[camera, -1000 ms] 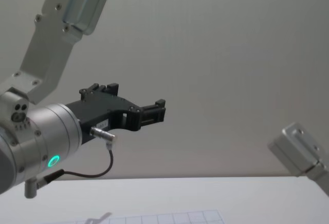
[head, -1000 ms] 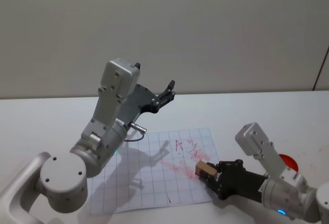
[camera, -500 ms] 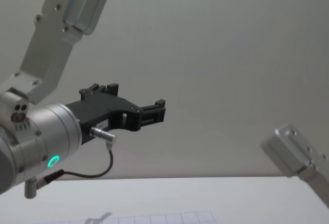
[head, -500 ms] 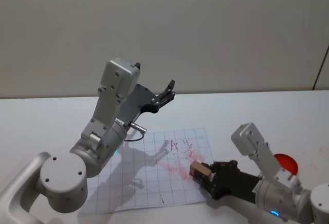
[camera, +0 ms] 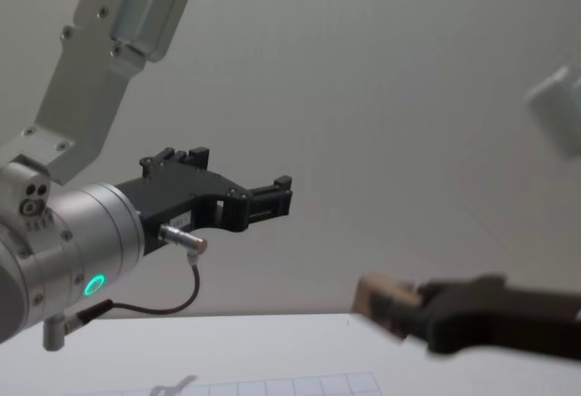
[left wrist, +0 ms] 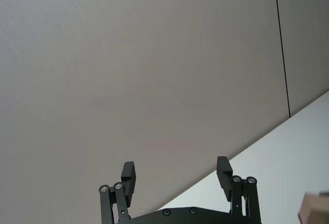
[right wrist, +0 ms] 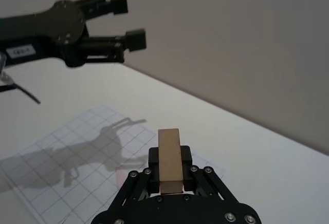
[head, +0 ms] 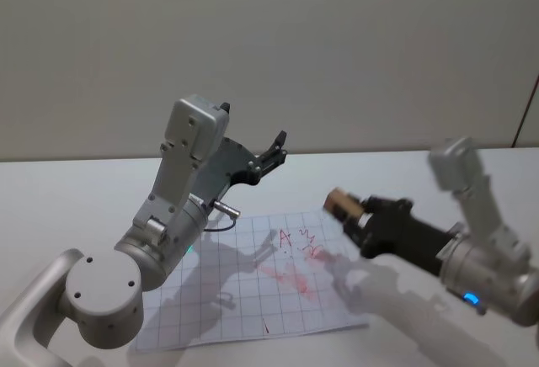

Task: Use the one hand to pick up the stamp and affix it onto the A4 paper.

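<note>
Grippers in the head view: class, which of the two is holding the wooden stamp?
The right gripper: it clamps the stamp, held in the air clear of the paper. The left gripper hangs open and empty.

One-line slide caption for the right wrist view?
Right gripper holds the stamp aloft, gridded A4 paper below, left gripper open beyond.

Head camera high, looking down, chest camera low, facing the wall, both sharing the left gripper
</note>
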